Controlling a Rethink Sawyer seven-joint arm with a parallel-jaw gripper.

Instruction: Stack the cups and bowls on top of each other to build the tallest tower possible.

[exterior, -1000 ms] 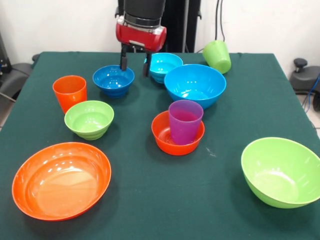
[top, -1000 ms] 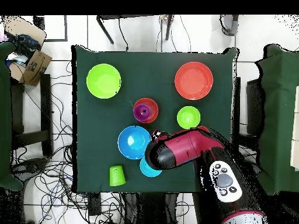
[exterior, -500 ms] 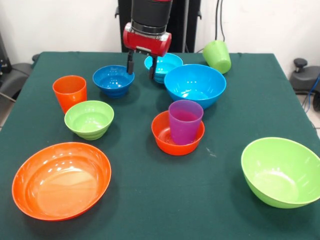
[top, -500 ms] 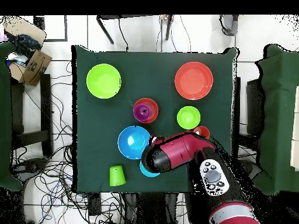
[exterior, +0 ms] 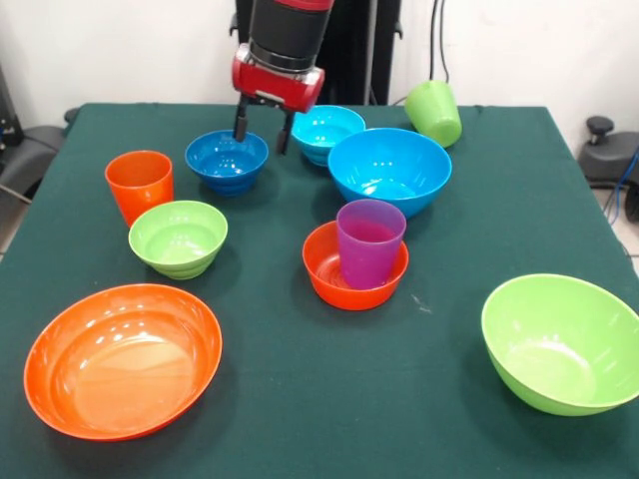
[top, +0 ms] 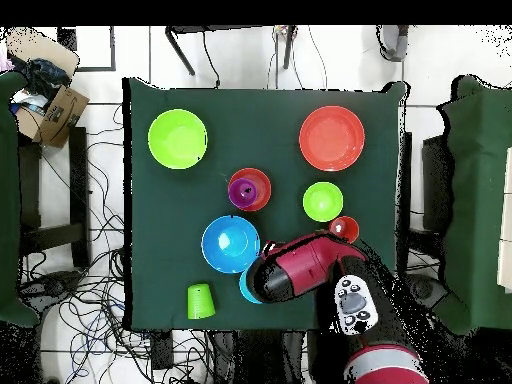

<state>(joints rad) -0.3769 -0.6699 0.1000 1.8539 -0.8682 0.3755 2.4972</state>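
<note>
Just below the spread fingers [exterior: 242,124]: dark blue bowl [exterior: 227,160].

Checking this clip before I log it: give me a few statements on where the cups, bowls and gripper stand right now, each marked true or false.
1. The purple cup stands upright inside the small orange bowl. True.
2. The gripper holds the small dark blue bowl. False: its fingers are open and empty, hanging above the table between that bowl and the small light blue bowl.
3. The green cup lies on its side near the table's edge. True.
4. The orange cup sits inside the small green bowl. False: it stands on the cloth beside that bowl.
5. The large green bowl is stacked in the large orange bowl. False: they sit apart on opposite sides.
</note>
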